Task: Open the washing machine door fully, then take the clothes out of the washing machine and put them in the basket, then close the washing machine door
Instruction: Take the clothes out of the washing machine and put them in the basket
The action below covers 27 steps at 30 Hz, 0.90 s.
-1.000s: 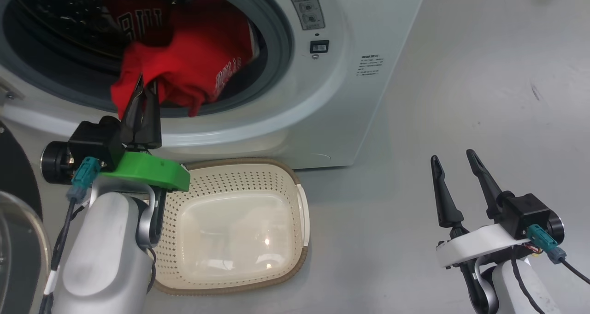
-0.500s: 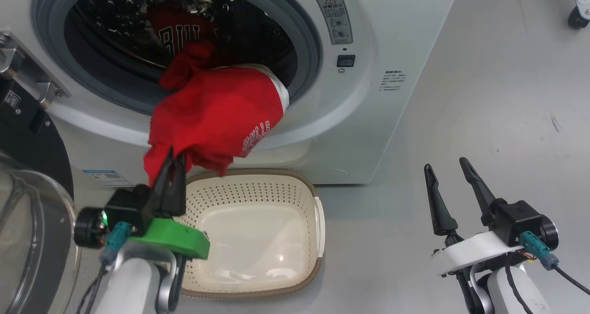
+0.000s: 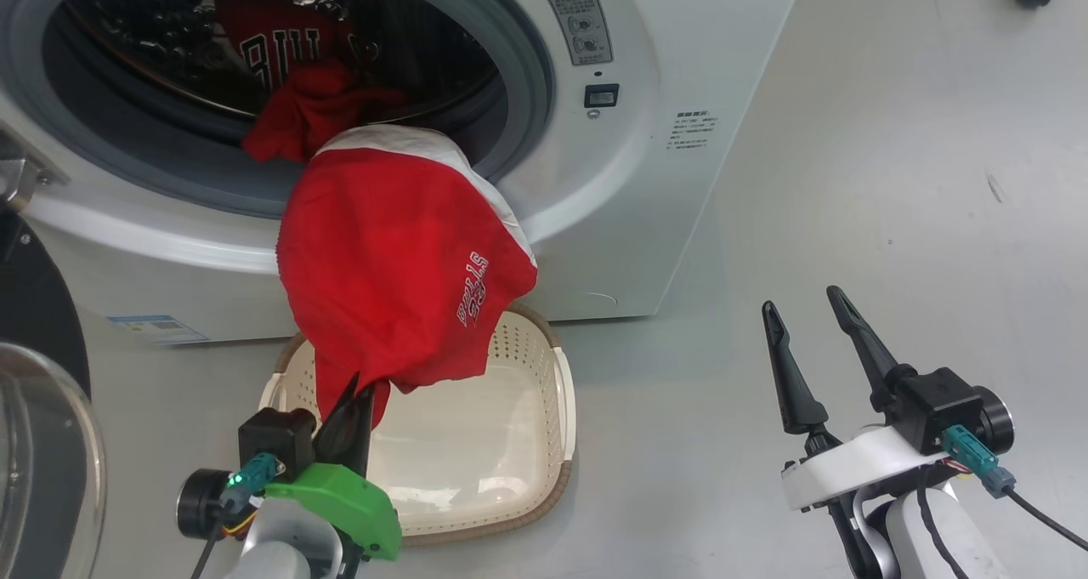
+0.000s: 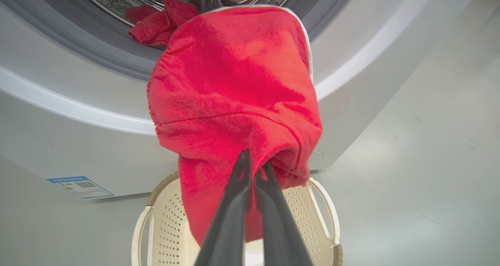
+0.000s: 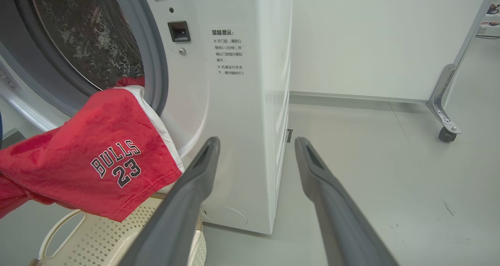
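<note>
Snag risk: left tool (image 3: pixel 355 392) clamped on clothes (image 3: pixel 399 256) draped over grey seal (image 3: pixel 529 77); catch there may pull cloth free before basket (image 3: pixel 557 409). Right tool (image 3: pixel 801 298) wide, empty.

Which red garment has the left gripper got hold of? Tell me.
The red shorts with the white stripe, hanging out over the basket, pinched by the left gripper. The lettered jersey lies inside the drum.
</note>
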Tool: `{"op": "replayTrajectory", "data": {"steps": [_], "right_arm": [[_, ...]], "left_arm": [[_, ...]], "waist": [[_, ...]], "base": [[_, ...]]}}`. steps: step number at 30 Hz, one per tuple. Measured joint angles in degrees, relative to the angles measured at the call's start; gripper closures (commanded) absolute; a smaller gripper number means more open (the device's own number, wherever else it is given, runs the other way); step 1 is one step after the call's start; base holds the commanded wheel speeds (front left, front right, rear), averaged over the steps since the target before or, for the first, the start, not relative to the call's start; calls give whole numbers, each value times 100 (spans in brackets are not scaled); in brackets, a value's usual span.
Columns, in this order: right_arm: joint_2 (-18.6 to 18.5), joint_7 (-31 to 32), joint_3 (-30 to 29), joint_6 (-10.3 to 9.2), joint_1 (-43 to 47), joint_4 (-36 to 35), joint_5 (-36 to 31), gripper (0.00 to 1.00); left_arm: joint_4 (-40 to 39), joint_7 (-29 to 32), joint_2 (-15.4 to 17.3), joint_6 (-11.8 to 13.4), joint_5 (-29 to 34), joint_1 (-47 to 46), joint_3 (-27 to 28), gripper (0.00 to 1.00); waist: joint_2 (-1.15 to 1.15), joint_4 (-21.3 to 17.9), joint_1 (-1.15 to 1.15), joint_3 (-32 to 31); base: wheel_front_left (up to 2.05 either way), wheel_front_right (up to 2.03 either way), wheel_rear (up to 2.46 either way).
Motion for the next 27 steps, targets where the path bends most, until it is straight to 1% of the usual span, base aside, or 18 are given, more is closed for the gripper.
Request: {"op": "replayTrajectory", "data": {"steps": [3, 9, 11, 18, 19, 24, 27], "right_arm": [[0, 0, 38, 14, -31, -5, 0, 0], [8, 0, 103, 16, -155, -49, 8, 0], [9, 0, 118, 42, -198, -67, 10, 0], [10, 0, 146, 49, -347, -112, 16, 0], [11, 0, 156, 49, -380, -114, 19, 0], [15, 0, 189, 74, -437, -105, 62, 0], [19, 0, 156, 74, -460, -108, 68, 0]], "left_arm": [[260, 89, -2, -18, -59, -5, -44, 100], [783, 258, -5, -186, -151, -202, -68, 100], [946, 285, -9, -208, -151, -348, -69, 100], [1561, 363, -21, -208, -197, -860, 23, 100], [1768, 389, -25, -207, -215, -987, 67, 100], [2287, 420, -36, -180, -388, -1152, 232, 100], [2587, 438, -38, -185, -399, -1219, 191, 100]], "waist": [[0, -103, 0, 66], [0, -317, 0, 239], [0, -388, 0, 309], [0, -627, 0, 562], [0, -694, 0, 625], [0, -854, 0, 736], [0, -909, 0, 786]], "base": [[0, 0, 0], [0, 0, 0], [0, 0, 0], [0, 0, 0], [0, 0, 0], [0, 0, 0], [0, 0, 0]]}}
